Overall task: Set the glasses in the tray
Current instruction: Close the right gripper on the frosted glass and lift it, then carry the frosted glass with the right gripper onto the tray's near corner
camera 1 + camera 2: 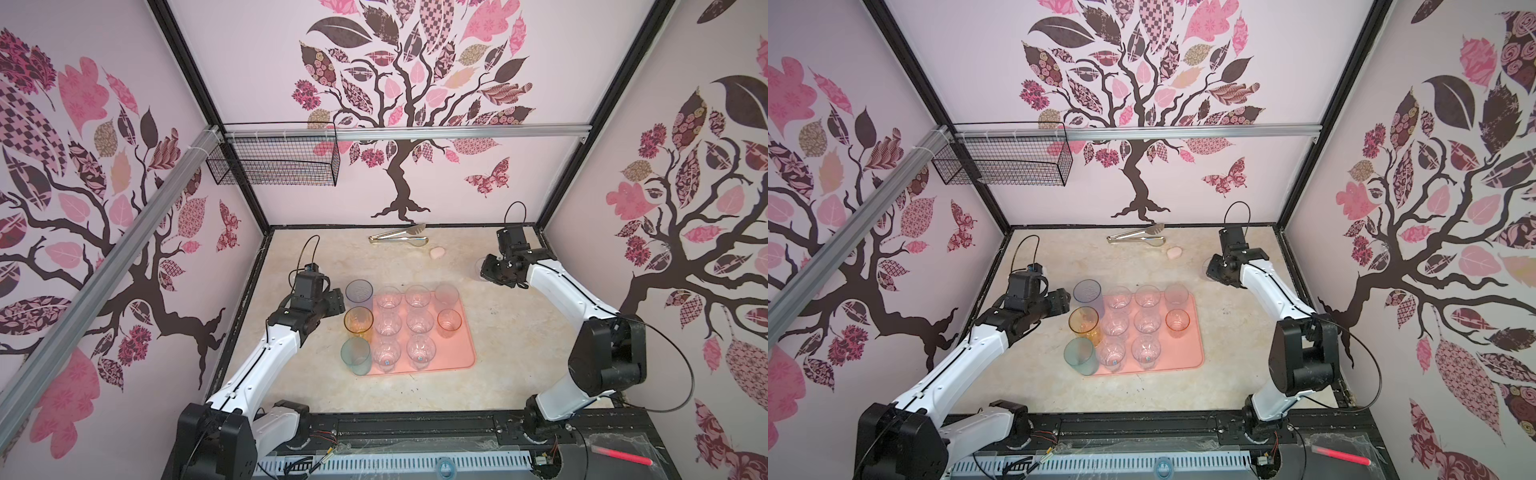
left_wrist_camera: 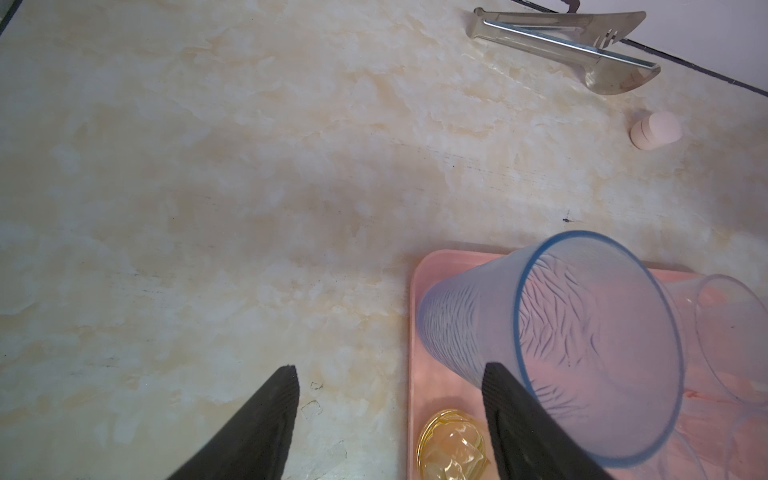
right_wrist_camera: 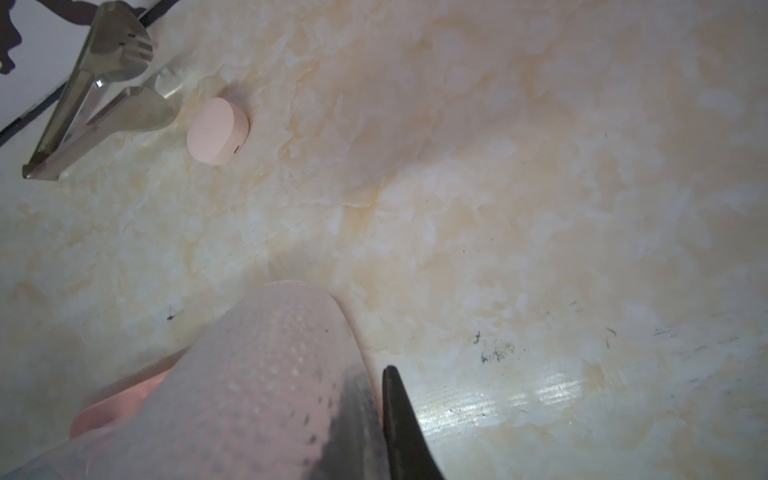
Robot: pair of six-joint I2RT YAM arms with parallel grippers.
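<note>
The salmon tray (image 1: 465,353) (image 1: 1194,353) lies mid-table with several glasses standing in it: a blue one (image 1: 359,291) (image 2: 582,353), an amber one (image 1: 358,320), a teal one (image 1: 356,353) and clear faceted ones (image 1: 420,322). My left gripper (image 1: 338,301) (image 2: 392,370) is open beside the blue glass, over the tray's left edge, holding nothing. Far right of the tray, my right gripper (image 1: 486,270) (image 3: 372,374) is shut on the wall of a frosted pale pink glass (image 3: 257,374) (image 1: 478,266), one finger inside and one outside. I cannot tell whether that glass touches the table.
Metal tongs (image 1: 399,236) (image 3: 95,104) and a small pink blob (image 1: 436,252) (image 3: 216,131) lie near the back wall. A black wire basket (image 1: 274,162) hangs on the rail at the back left. A red marker (image 1: 621,455) lies on the front ledge.
</note>
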